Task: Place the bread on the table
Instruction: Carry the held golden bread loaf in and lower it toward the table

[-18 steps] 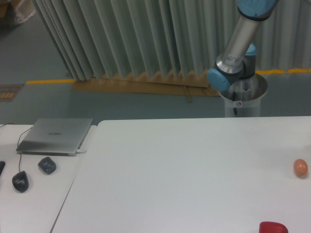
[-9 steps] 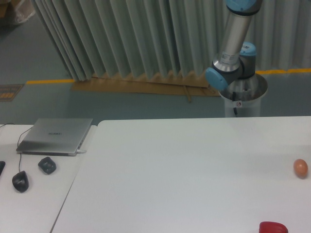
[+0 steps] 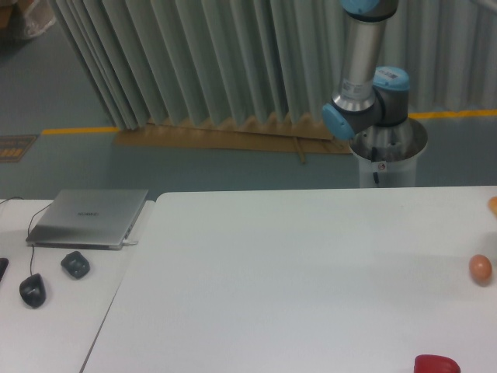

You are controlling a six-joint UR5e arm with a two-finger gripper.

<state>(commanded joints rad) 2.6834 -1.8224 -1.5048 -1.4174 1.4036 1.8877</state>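
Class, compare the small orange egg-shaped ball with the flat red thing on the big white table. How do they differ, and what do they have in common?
Colour: the small orange egg-shaped ball is pale orange, while the flat red thing is deep red. Shape: the ball is rounded and egg-like; the red thing looks low and wide. Framing: the ball shows whole, whereas the red thing is cut off by the picture's bottom edge. Both lie near the right side of the big white table.

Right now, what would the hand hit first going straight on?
Cannot tell: the hand is out of frame. Only the arm behind the table shows, so its heading is unknown.
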